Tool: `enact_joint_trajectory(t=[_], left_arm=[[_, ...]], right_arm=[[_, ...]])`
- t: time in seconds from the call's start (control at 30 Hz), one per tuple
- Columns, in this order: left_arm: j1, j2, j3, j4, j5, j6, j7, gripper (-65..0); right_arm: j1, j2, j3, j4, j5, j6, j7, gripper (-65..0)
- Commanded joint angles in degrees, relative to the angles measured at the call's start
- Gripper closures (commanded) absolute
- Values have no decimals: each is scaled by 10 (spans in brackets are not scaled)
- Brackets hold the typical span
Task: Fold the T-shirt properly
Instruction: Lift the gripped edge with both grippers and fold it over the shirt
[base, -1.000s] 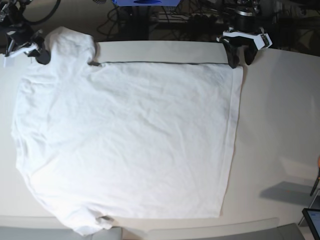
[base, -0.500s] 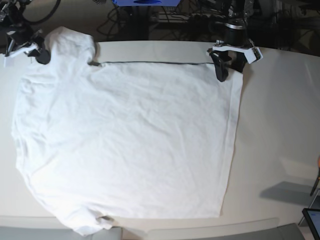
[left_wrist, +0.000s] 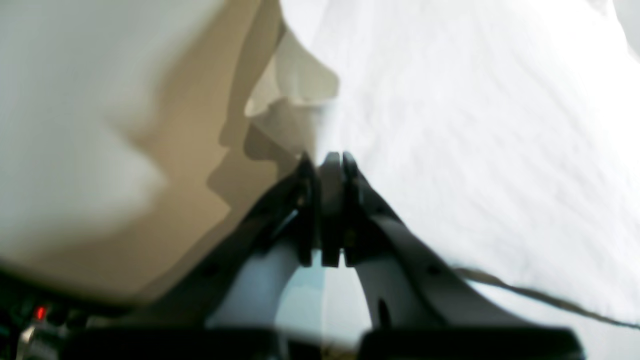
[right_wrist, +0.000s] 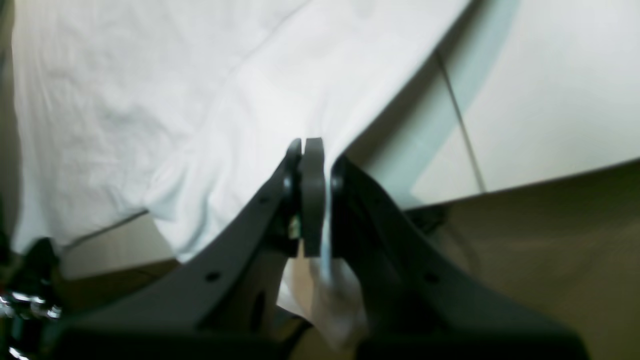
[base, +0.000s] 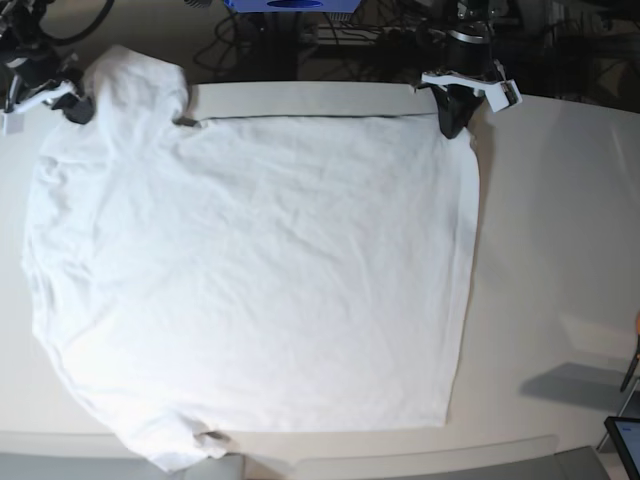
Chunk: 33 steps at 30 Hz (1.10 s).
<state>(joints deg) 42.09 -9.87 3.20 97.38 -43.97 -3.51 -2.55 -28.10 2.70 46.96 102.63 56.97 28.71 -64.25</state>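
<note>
T-shirt (base: 250, 280) spread flat on table (base: 560, 250), white on off-white, covering most of the surface; bottom hem toward base view's right, sleeve and shoulder toward its left. Fabric lightly wrinkled throughout. Near-edge sleeve bunched at the table's front rim.

Left claw (base: 452, 125) at far right corner of the shirt, at the table's back edge. In left wrist view, left claw (left_wrist: 327, 165) with jaws pressed together, a thin layer of white fabric pinched between them; hem corner raised and curled just ahead of the tips. Closed on T-shirt.

Right claw (base: 72, 105) at far left corner, beside the far sleeve. In right wrist view, right claw (right_wrist: 310, 150) with jaws drawn together on a fold of T-shirt (right_wrist: 150, 100); cloth hanging down between the fingers below the pinch. Closed on T-shirt.

Both pinch points along the shirt's far edge, well apart. Blue object (base: 290, 5) and cables behind the table.
</note>
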Motion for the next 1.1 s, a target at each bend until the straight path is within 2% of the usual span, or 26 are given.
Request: enact_joint_trajectory(t=[0.0,0.13,0.3,0.53,0.63,0.73,0.83,0.93,1.07], left_arm=[[10,-3,-1,24,1,-3,-9,0],[28,-4,-18,75,1,-1,-8,0],[45,1,-63,130,1,-1,-6,0],[26,1,-82,133,0,1,-5,0],[18,2,-82,133,0,35,-5,0],[-5,2,-76,132,0,47,-4,0],[-18,2,-76,132,-1,48,-4,0],[-34,9,-81,132,-1,48,30,0],[-58,40,-106,132,-1,48,83,0]], right_arm=[[3,7,3,32,18,12,9,0],[18,7,6,69,19,22,-41,0],[52,7,28,71,19,21,-64,0],[113,46,48,69,19,17,-97,-1],[136,51,44,67,15,15,-98,-1],[156,51,42,48,17,-23,-99,-1],[174,53,41,24,18,-33,-100,-1],[192,68,38,-6,16,-33,-100,-1],[212,95,12,-50,16,-33,-97,-1]])
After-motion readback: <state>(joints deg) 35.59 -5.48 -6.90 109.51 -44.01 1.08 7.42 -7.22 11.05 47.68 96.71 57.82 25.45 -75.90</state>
